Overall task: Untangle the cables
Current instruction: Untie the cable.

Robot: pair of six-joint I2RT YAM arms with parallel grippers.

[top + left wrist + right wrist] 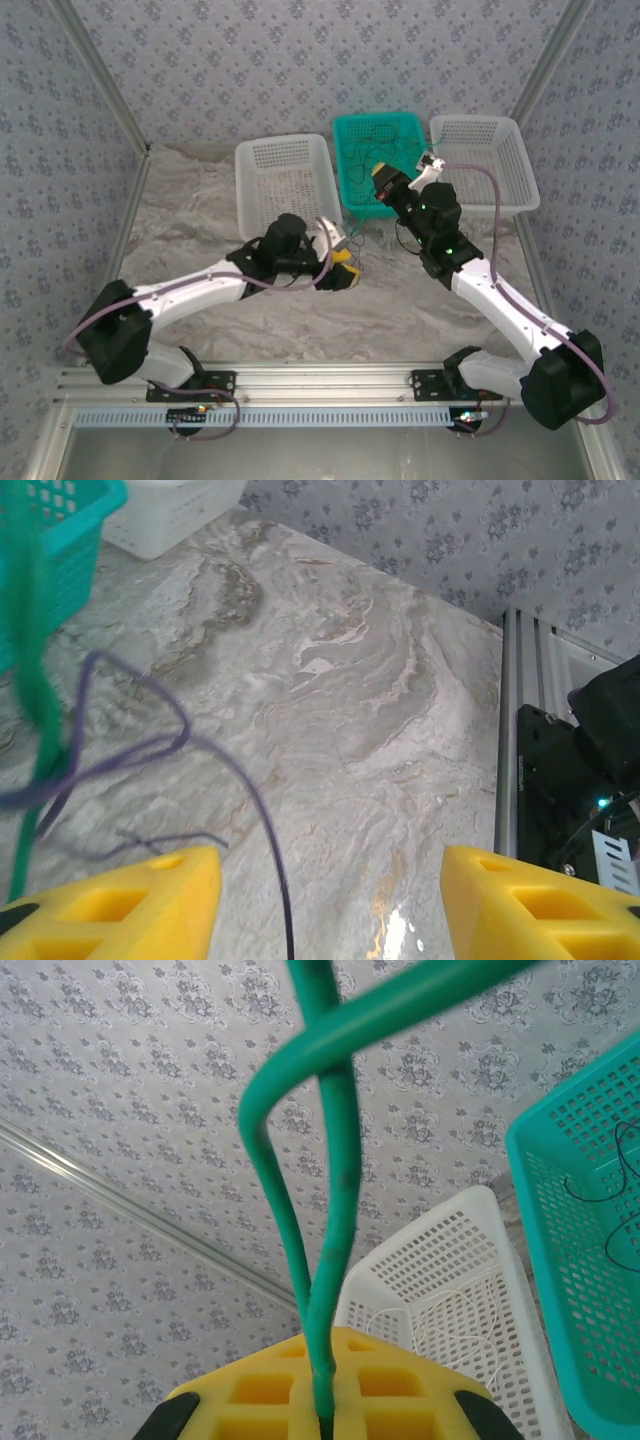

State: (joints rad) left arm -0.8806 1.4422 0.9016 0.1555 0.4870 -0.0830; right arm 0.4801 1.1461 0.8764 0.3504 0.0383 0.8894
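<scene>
Three baskets stand side by side along the upper middle of the top view: the left white basket [243,190], the teal basket [345,170] and the right white basket [522,165]. Below them the marble table [190,215] lies bare across the centre and the left, down to the metal rail [330,385] along the bottom edge. Patterned walls close in on both sides.

The left gripper [347,268] sits near the centre of the frame, just below the teal basket's lower edge. In its wrist view the left gripper [330,910] has its yellow fingers [120,900] spread apart. A thin dark wire [268,825] loops over the table and runs down between them, pinched by neither.

The right gripper [381,180] hangs over the teal basket's lower rim. In its own view it is clenched on the green cable [335,1190], which rises from the pads, kinks and crosses itself near the top. The same cable shows as a blurred band at the left of the left wrist view. Whitish wires [430,1325] lie curled inside a white basket [450,1250] at lower centre of the right wrist view
</scene>
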